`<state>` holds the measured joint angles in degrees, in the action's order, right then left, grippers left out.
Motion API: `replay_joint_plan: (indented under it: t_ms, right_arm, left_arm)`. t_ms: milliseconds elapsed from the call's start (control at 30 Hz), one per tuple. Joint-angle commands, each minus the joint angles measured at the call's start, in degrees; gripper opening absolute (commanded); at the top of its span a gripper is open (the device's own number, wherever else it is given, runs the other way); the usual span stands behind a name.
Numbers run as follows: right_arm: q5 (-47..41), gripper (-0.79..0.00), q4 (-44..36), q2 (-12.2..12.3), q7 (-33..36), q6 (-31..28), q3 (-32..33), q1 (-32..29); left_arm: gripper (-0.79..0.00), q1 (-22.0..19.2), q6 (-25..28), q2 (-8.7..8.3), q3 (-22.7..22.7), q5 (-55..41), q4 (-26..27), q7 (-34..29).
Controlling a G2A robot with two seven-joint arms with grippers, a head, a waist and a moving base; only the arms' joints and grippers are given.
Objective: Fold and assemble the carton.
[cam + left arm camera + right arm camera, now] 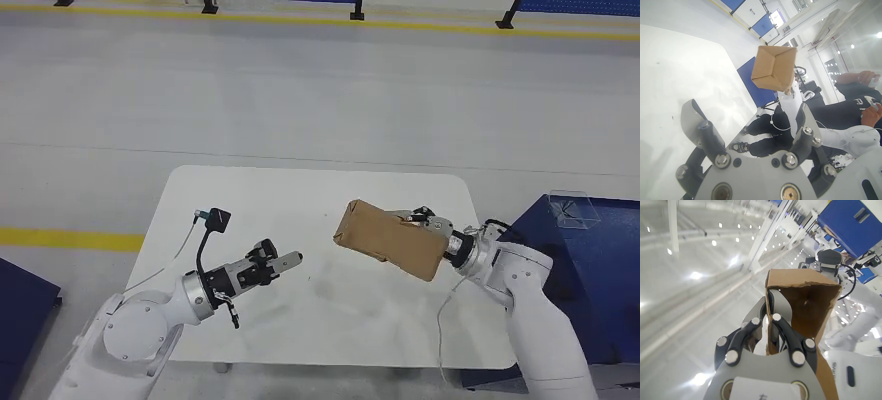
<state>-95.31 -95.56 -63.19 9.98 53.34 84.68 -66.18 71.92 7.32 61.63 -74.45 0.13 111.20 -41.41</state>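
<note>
1. The carton [390,240] hangs above the tabletop [250,200] near its right edge. Its long axis runs toward the middle, folded end leading.
2. The right gripper [769,303] pinches one wall of the carton's open end.
3. The left gripper [746,108], jaws spread, hovers just left of the table's middle, well apart.

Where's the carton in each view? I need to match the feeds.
Top view: carton above the table's right half, in the right tool.
Left wrist view: beyond the open left tool, folded end facing.
Right wrist view: open end nearest, wall clamped.
Landmark: right arm holding it.
</note>
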Motion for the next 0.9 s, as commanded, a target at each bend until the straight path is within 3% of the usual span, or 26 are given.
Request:
replay_joint_plan:
  t_ms: [0,800,867]
  right_arm:
    - [-14.32,-0.785,0.59,-0.17,-21.17,1.02,-1.31,0.65]
    - [-14.24,-0.785,0.46,-0.17,-21.12,0.77,-1.3,0.58]
    - [-18.1,-0.785,0.04,-0.36,-20.79,-1.63,-1.43,-0.01]
  left_arm:
    - [0.0,0.0,0.0,0.0,0.0,0.0,0.0,0.0]
    - [0.0,0.0,0.0,0.0,0.0,0.0,0.0,0.0]
    - [0.0,0.0,0.0,0.0,0.0,0.0,0.0,0.0]
